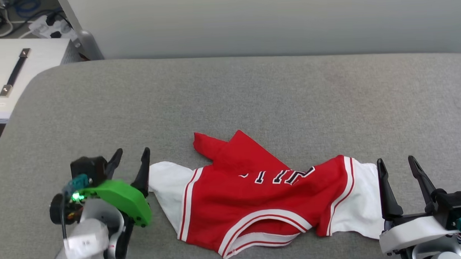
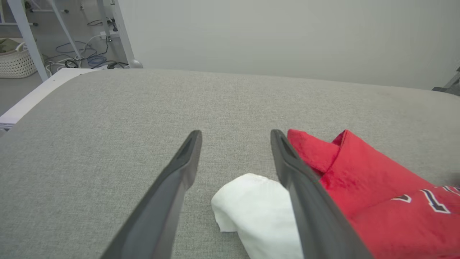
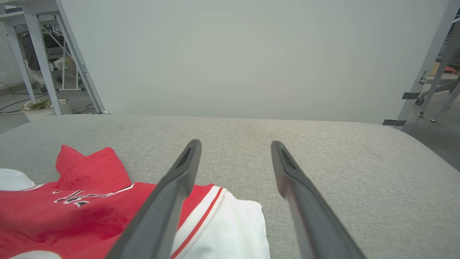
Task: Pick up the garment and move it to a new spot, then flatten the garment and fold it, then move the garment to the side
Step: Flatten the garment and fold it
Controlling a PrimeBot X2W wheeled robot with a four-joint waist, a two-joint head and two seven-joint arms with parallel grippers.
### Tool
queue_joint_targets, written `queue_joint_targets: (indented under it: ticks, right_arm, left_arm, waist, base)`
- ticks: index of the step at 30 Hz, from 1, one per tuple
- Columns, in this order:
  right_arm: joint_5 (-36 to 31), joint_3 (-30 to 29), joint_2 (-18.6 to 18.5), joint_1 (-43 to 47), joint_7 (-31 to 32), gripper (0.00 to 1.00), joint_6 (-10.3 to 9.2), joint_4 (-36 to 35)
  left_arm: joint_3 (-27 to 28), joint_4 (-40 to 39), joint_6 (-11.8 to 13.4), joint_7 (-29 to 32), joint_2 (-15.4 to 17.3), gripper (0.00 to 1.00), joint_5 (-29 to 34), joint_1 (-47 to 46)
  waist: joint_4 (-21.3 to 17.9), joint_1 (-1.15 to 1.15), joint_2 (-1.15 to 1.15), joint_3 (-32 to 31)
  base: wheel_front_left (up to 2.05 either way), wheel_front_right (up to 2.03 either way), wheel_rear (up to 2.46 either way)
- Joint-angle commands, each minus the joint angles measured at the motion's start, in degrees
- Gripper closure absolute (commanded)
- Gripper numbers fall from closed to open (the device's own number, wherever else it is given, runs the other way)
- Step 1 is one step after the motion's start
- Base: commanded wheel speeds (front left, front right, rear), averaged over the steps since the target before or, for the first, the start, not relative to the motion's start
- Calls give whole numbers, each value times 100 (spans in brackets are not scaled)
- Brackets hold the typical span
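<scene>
Far left, beside the grey padded surface (image 1: 252, 89): a white case (image 1: 36, 56) with a dark strap handle, and cables (image 1: 0, 15) on the floor behind it.

Left gripper (image 1: 132, 150): jaws spread wide, grasping nothing. In the left wrist view, the left gripper (image 2: 236, 133) is held well above the surface, and the white left-hand sleeve (image 2: 251, 201) lies loose on the fabric between its fingers. One finger crosses in front of the sleeve's edge.

The garment (image 1: 256, 194): lies on the near middle of the surface between the two grippers, crumpled and not flat. The red body is bunched, with a red flap folded up toward the far side. Black white-edged lettering is partly visible across the middle. The striped neck trim faces the near edge, and a white sleeve lies at each end.

Right gripper (image 1: 395, 160): jaws spread wide, grasping nothing. It sits just beside the right-hand white sleeve. In the right wrist view, the right gripper's (image 3: 233, 142) left finger crosses over the garment (image 3: 72, 201) at the sleeve's striped seam.
</scene>
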Motion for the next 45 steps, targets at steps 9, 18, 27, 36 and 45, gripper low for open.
queue_joint_targets:
  ticks: [9,18,27,36,45]
  right_arm:
    - [-25,-68,1,293,-52,0,-5,-55]
    - [-42,-61,0,431,-52,0,-5,-72]
    - [440,1026,-777,-178,1544,0,-5,-261]
    - [2015,2356,-2069,-1830,4526,0,-5,-363]
    - [3296,3100,-2550,-2924,5775,0,-5,485]
  left_arm:
    - [58,-1004,68,-799,-266,0,412,998]
    - [566,-1753,-39,-814,-795,0,1049,1740]
    - [862,-1830,-323,-815,-1047,0,1403,1567]
    - [1022,-1742,-513,-815,-1367,0,1589,1309]
    - [1083,-1674,-641,-816,-1591,0,1691,1052]
  waist:
    - [146,0,0,-456]
    - [154,0,0,-505]
    - [423,0,0,-130]
    - [941,0,0,397]
    - [1524,0,0,882]
  base:
    - [0,0,0]
    - [0,0,0]
    - [0,0,0]
    - [0,0,0]
    - [0,0,0]
